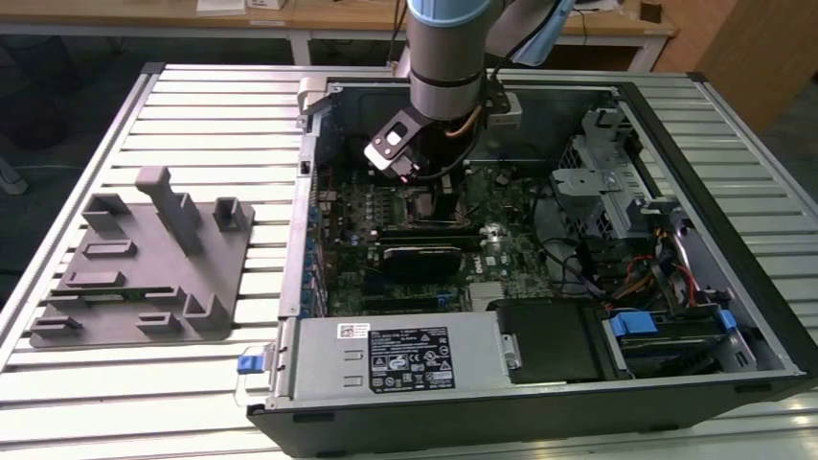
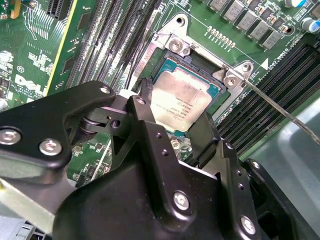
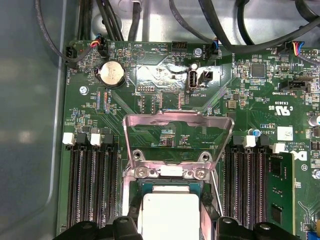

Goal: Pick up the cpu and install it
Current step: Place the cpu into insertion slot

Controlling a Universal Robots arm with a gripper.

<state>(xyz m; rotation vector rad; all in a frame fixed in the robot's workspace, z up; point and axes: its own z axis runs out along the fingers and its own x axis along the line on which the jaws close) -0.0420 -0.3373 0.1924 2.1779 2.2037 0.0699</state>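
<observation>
The install step is judged to be in hand: the cpu is clamped by the gripper at the open socket, where level, squarely aligned seating is called for.

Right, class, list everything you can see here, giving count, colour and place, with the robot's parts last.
table: one, silver slatted, under everything
tray: one, grey, exterior view's left of the case
computer case: one, black, open, on the table
motherboard: one, green, inside the case
load plate: one, silver, raised beside the socket
cpu: one, silver, at the socket
arm: one, grey, over the case
gripper: one, black, at the cpu
</observation>
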